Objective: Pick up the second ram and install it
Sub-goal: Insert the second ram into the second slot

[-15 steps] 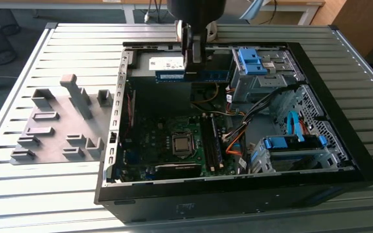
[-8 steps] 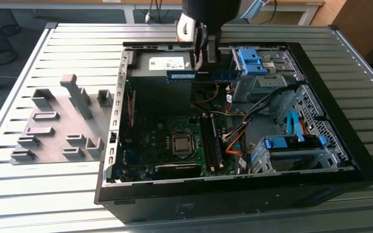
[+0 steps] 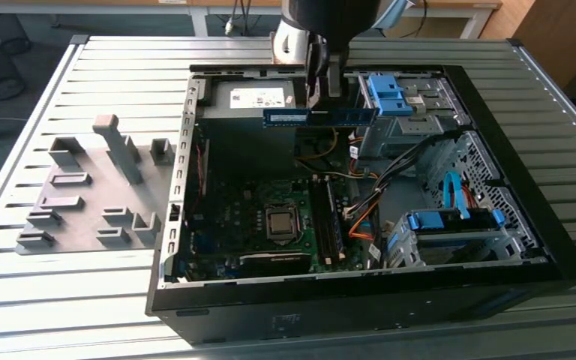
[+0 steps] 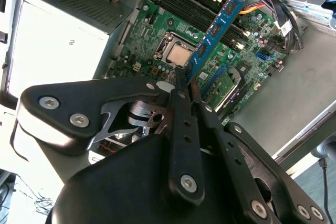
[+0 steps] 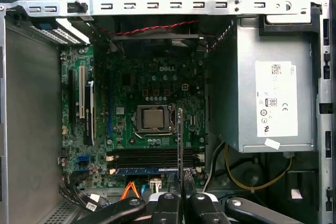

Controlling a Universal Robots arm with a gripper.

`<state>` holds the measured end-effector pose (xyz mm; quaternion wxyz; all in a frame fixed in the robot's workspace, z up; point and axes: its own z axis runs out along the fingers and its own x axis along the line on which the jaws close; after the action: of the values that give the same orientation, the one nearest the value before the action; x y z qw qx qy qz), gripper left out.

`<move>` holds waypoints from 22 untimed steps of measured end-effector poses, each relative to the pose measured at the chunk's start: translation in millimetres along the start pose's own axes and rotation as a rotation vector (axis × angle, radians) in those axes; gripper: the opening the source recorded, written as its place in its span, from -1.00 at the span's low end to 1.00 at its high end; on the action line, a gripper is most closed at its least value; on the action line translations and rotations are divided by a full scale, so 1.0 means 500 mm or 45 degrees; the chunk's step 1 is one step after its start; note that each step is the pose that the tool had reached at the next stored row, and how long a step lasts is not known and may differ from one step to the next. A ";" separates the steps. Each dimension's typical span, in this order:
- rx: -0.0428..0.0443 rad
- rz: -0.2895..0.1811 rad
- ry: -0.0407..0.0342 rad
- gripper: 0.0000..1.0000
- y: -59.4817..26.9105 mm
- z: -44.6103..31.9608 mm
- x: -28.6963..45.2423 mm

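Exterior view: end effector [image 3: 320, 103] clamped on long thin blue-green circuit-board RAM strip [image 3: 320, 117], held horiz. above open black computer case [image 3: 368, 304] on slatted metal tabletop [image 3: 68, 300]. Second wrist view: strip hangs over green motherboard [image 4: 157, 40], not touching it.

Open computer case [image 3: 368, 304] lies on slatted table [image 3: 88, 296], grey holder blocks [image 3: 120, 150] beside.

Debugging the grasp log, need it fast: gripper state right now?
The gripper is closed on the ram stick, holding it over the open computer case.
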<state>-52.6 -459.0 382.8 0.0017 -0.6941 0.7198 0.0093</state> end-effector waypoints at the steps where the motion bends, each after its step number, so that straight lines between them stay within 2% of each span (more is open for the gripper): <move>1: 0.000 0.001 0.0000 -0.73 0.000 0.000 0.000; 22: 0.000 0.024 -0.0002 -0.73 0.000 0.000 0.000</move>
<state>-52.6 -459.0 382.8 0.0017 -0.6872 0.7264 0.0093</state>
